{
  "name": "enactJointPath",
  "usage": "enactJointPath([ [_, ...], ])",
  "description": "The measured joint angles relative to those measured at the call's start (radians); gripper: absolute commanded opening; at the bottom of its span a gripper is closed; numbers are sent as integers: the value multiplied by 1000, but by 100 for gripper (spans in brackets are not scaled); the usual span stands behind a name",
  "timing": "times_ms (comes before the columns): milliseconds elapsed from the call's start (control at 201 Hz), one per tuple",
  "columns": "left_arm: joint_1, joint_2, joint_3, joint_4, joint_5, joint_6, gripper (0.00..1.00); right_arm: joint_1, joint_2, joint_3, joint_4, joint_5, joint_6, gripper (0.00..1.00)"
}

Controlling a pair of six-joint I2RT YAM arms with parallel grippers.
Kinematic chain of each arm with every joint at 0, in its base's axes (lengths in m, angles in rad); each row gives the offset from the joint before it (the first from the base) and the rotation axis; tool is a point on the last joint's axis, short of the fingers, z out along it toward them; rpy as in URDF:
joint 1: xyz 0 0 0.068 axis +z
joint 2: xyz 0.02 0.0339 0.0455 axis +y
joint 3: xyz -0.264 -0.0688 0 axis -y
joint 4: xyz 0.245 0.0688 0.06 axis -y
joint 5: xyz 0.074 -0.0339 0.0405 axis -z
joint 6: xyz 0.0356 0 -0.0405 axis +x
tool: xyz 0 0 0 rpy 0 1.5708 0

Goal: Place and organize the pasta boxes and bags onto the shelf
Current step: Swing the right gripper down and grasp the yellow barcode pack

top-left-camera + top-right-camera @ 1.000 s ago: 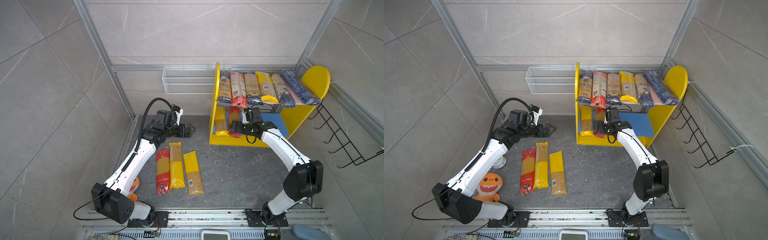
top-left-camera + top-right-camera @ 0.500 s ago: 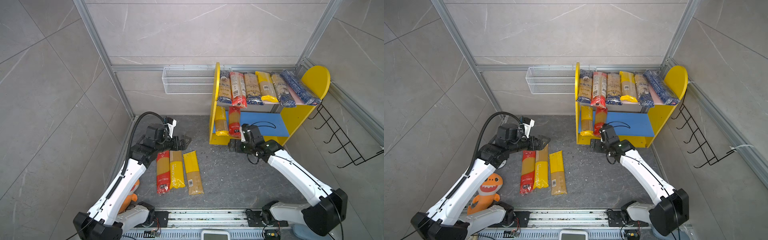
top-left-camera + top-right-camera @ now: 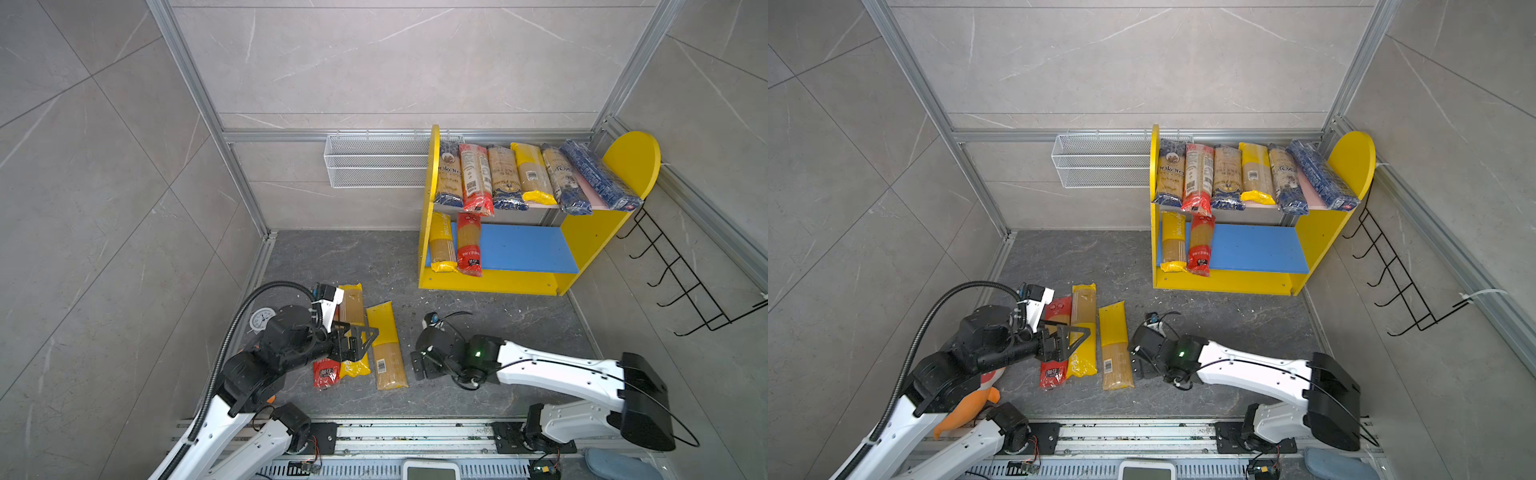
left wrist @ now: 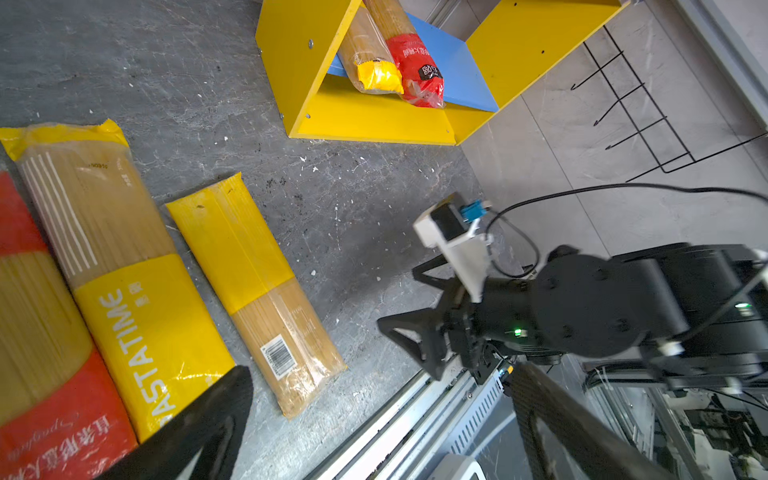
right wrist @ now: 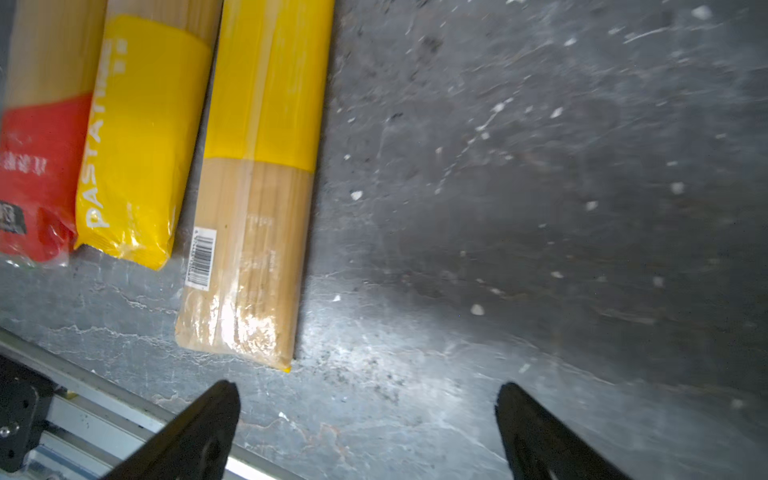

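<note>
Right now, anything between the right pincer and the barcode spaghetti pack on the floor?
Nothing visible. Only bare floor separates the open right pincer from the barcode pack. The left pincer hangs over the neighbouring PASTATIME pack, on the far side.

Three spaghetti packs [image 3: 1084,305] lie side by side at lower centre, the left gripper [image 3: 1077,340] over them, while the shelf [image 3: 1347,162] at upper right holds eight more.

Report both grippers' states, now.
Left gripper: open, holding nothing.
Right gripper: open, holding nothing.
</note>
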Motion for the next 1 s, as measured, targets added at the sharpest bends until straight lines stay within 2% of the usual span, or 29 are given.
enactJointPath([
  [214, -2, -79, 32, -108, -16, -6, 100, 6, 189, 29, 130, -27, 18, 100],
  [428, -2, -126, 37, -189, -31, -10, 100, 7, 290, 105, 197, -76, 17, 100],
  [647, -2, -152, 40, -246, -61, -10, 100, 15, 411, 203, 197, -110, 9, 100],
  [851, -2, -148, 42, -259, -75, -10, 100, 20, 498, 286, 124, -103, 1, 97],
  [886, -2, -145, 43, -259, -77, -10, 100, 20, 502, 292, 114, -100, 1, 93],
  [911, -2, -142, 43, -259, -79, -10, 100, 20, 505, 294, 108, -97, -1, 86],
  [961, -2, -132, 44, -257, -81, -9, 100, 20, 507, 295, 102, -95, 1, 61],
  [996, -2, -123, 44, -256, -83, -9, 100, 19, 507, 294, 97, -95, 4, 49],
])
